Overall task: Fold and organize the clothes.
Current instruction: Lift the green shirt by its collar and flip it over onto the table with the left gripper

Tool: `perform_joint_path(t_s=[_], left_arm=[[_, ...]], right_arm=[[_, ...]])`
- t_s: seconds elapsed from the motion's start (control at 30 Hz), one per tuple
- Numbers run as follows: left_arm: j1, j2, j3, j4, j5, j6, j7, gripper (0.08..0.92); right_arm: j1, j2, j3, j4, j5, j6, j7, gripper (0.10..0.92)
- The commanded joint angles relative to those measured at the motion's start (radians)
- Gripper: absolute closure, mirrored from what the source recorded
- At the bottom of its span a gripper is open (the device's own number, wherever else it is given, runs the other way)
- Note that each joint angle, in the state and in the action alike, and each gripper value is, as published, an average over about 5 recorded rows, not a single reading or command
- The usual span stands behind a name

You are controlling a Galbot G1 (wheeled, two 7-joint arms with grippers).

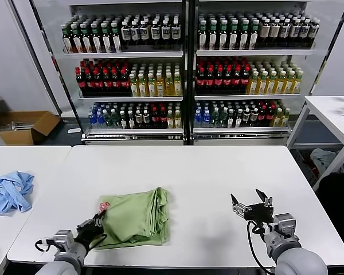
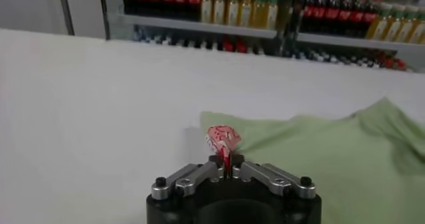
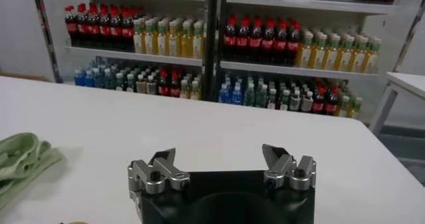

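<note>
Far left on the white table [image 1: 206,172] lies a crumpled light blue garment [image 1: 10,191], well apart from the work. Next comes the left claw [image 1: 97,224], low at the table's near edge — its fingers pressed together on a corner of the green shirt [image 1: 139,216], pinching the cloth where the red-and-white checkered print [image 2: 223,139] sticks up just above the jaws. The shirt lies folded into a rough rectangle near the table's front, a little left of centre, its stacked fold edges on its right side. From the left claw it spreads away to the right and slightly farther back, so any pull or fold would likely carry this left corner across toward that right edge. The right claw [image 1: 251,204] hovers well to the right of the shirt, fingers spread wide and holding nothing — bare table lies between it and the cloth. The left arm is plainly the nearer one.
</note>
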Motion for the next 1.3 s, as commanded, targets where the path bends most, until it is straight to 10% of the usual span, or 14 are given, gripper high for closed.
perform_joint_path(t_s=[0.03, 0.4, 0.77, 1.3], left_arm=[[0.030, 0.087, -0.323, -0.218, -0.298, 0.099, 0.000, 0.889], [0.096, 0.325, -0.602, -0.122, -0.698, 0.104, -0.085, 0.889], [-0.043, -0.109, 0.252, -0.279, -0.306, 0.099, -0.166, 0.889], [-0.168, -0.231, 0.367, -0.148, -0.287, -0.004, -0.268, 0.889]], right_arm=[[0.001, -0.002, 0.004, -0.001, 0.002, 0.000, -0.001, 0.203], [0.011, -0.003, 0.002, -0.006, 0.006, 0.002, -0.004, 0.203], [-0.022, 0.001, 0.036, 0.013, 0.005, -0.001, -0.002, 0.203], [-0.006, 0.004, 0.007, 0.002, -0.006, -0.001, -0.001, 0.203]])
